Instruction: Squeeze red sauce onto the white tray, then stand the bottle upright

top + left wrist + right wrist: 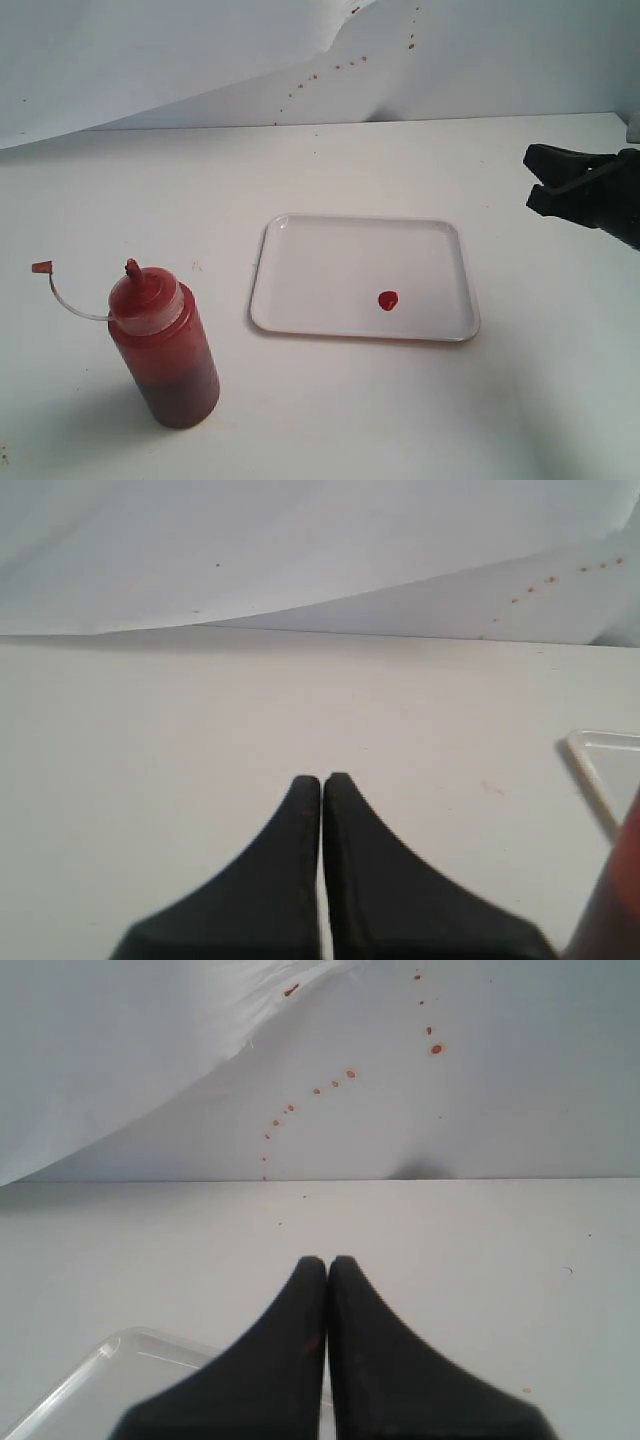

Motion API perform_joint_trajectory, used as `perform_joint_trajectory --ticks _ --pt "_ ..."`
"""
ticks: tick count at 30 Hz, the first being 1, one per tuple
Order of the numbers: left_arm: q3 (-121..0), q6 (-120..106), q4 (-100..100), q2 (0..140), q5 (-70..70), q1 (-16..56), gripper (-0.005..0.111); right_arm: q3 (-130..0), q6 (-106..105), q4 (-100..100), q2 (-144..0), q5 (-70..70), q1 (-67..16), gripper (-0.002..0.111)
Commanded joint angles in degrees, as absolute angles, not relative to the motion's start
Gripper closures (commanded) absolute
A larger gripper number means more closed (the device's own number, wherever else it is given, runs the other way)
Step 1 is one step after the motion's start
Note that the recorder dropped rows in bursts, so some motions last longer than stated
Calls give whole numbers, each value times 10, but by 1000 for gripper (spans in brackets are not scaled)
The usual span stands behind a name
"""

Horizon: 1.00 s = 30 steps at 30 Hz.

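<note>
The bottle (165, 352) stands upright on the table at the front left, dark red inside, its nozzle up and its small red cap (42, 267) hanging off a thin tether to the left. A blurred red edge of the bottle (612, 900) shows in the left wrist view. The white tray (330, 270) lies flat at the middle, with a small round blob of red sauce (389, 299) on it. My right gripper (540, 176) hovers at the right edge, beyond the tray, shut and empty. My left gripper (322, 780) is shut on nothing; the exterior view does not show it.
White backdrop paper (200, 60) rises behind the table, dotted with tiny red specks (338, 67). A corner of the tray (600, 770) shows in the left wrist view, and a tray corner (90, 1380) lies below my right gripper (327, 1262).
</note>
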State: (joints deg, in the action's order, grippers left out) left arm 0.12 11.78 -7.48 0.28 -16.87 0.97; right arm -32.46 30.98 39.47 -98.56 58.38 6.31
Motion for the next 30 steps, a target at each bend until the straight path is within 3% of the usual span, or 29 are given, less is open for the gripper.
perform_joint_trajectory --ticks 1,30 --pt "0 77 -79 0 -169 -8 105 -321 305 394 -982 590 68 108" --pt "0 72 -79 0 -166 -8 105 -321 305 393 -982 590 68 108"
